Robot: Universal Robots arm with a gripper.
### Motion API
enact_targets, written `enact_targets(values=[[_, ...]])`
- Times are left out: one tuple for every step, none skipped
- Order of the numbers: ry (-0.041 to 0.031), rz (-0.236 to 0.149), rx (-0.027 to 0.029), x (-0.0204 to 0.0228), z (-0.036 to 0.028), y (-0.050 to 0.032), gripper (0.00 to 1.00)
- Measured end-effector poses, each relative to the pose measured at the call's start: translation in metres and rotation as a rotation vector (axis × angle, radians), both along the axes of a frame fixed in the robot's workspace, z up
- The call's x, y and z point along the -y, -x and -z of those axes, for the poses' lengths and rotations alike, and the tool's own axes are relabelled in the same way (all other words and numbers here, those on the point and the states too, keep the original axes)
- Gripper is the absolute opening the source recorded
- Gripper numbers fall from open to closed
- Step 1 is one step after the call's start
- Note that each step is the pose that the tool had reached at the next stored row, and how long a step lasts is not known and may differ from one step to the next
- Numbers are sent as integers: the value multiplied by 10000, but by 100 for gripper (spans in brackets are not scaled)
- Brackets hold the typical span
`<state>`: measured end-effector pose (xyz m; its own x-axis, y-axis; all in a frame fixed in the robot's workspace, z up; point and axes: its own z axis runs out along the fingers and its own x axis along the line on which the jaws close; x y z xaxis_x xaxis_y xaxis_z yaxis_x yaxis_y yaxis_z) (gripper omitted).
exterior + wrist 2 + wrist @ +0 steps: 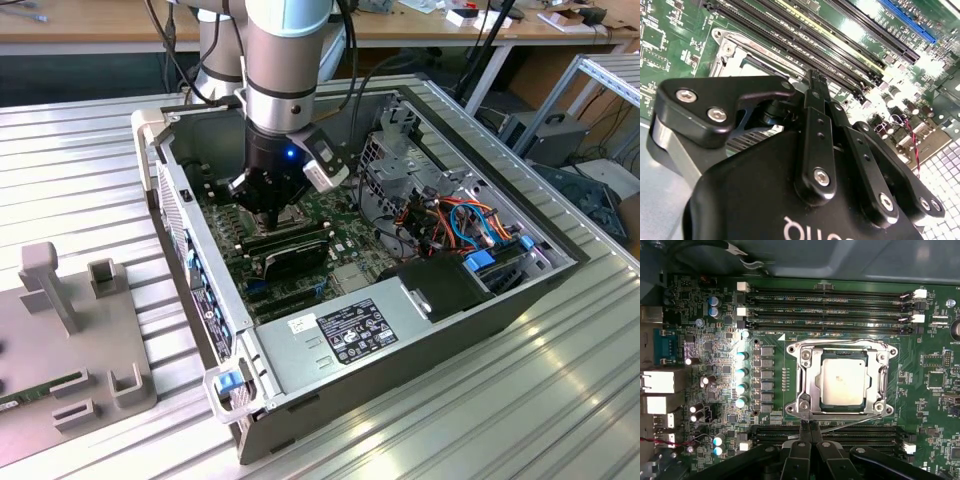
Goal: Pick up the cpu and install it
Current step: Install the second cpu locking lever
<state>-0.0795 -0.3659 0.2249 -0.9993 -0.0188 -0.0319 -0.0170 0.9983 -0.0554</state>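
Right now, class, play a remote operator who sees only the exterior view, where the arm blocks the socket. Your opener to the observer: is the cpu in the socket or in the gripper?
Observer: In the first wrist view, the cpu lies flat inside the socket's metal frame, silvery top up.
Operator: So is the gripper holding anything?
Observer: No. The gripper has its fingertips pressed together with nothing between them, by the socket's edge and off the cpu.
Operator: What flanks the socket?
Observer: Long black memory slots run along two opposite sides of it.
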Motion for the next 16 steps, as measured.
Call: enact_targets(values=[[0,0,0,-1,8,4,11],[0,0,1,-3,12,6,11],[1,0,1,-5,19,11,11],[2,-1,0,-5,18,12,11],[1,-1,1,-6,19,12,11],[-2,1,11,-6,23,20,11],[-2,1,20,-7,26,36,11],[-3,0,28,-8,31,50,11],[-1,0,28,-7,33,53,11],[1,0,27,-7,35,53,11],[2,0,26,-6,37,53,11],[3,0,26,-6,37,53,11],[-1,0,27,-7,43,53,11],[-4,2,29,-8,56,54,11],[-17,6,29,-12,68,56,11],[-31,9,29,-17,76,57,11]])
